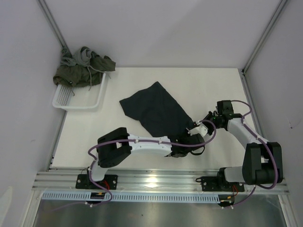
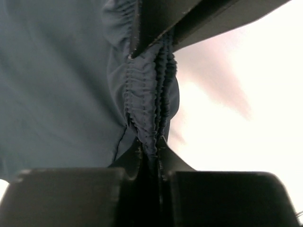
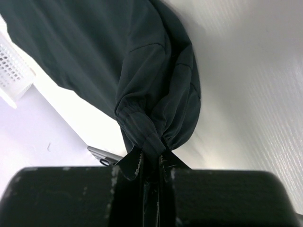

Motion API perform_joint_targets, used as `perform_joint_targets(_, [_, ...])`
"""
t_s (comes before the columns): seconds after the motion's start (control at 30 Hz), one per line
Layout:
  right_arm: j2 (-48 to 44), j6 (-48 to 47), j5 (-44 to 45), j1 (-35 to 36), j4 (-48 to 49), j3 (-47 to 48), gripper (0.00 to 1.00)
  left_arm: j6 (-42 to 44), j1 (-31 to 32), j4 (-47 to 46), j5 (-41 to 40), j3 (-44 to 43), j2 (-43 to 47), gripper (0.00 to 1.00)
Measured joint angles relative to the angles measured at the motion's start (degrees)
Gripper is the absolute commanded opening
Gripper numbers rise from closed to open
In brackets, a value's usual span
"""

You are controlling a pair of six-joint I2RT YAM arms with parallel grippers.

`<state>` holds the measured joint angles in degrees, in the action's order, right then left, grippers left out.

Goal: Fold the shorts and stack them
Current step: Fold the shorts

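OVERHEAD AND UP CLOSE: A fixed camera high above and behind the arm bases looks down and forward over the whole white table (image 1: pixel 213 90), with the left arm (image 1: pixel 142 144) at left and the right arm (image 1: pixel 246 135) at right. The left wrist camera peers along the left gripper (image 2: pixel 150 153) from just behind its fingers, so near that the navy shorts (image 2: pixel 57 85) fill most of its frame. The right wrist camera looks the same way past the right gripper (image 3: pixel 147 161), also at close range. All three views share the navy shorts. The overhead and right wrist views also share the white mesh basket (image 3: pixel 12 71).
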<state>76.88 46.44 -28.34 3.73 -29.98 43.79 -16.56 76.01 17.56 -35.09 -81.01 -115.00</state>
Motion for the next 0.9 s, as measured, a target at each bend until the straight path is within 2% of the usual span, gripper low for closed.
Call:
perform_joint_targets(0.03, [0.3, -0.3, -0.5, -0.2, 0.3, 0.1, 0.02, 0.0, -0.2, -0.2, 0.5, 0.0, 0.0, 0.00])
perform_joint_targets(0.1, [0.5, -1.1, -1.5, -0.5, 1.3, 0.2, 0.14, 0.0, -0.6, -0.5, 1.4, 0.0, 0.0, 0.00])
perform_joint_targets(0.13, [0.5, -1.3, -1.8, -0.6, 1.8, 0.1, 0.40, 0.0, -0.9, -0.7, 1.9, 0.0, 0.0, 0.00])
perform_joint_targets(0.2, [0.2, -1.4, -2.2, -0.9, 3.5, -0.1, 0.77, 0.0, -1.3, -1.0, 3.1, -0.2, 0.0, 0.00])
perform_joint_targets(0.23, [-0.2, -1.4, -2.1, -1.1, 4.7, -0.3, 0.82, 0.0, -1.4, -0.9, 3.8, -0.2, 0.0, 0.00])
perform_joint_targets(0.33, [-3.1, -2.1, -1.8, -1.6, 6.7, -1.3, 0.88, -0.2, -1.7, -0.8, 5.6, -0.4, 0.0, 0.00])
perform_joint_targets(0.77, [-9.2, -0.4, -1.3, -1.1, 7.0, -3.7, 0.89, -0.4, -2.4, 0.6, 6.7, -7.6, -2.5, 0.00])
perform_joint_targets(0.87, [-10.0, 0.4, -1.1, -0.6, 6.7, -3.8, 0.87, -0.4, -2.5, 1.2, 6.0, -10.0, -4.0, 0.00])
perform_joint_targets(0.9, [-10.0, 0.5, -1.0, -0.3, 6.7, -3.8, 0.84, -0.4, -2.6, 1.5, 5.6, -10.8, -4.5, 0.00])
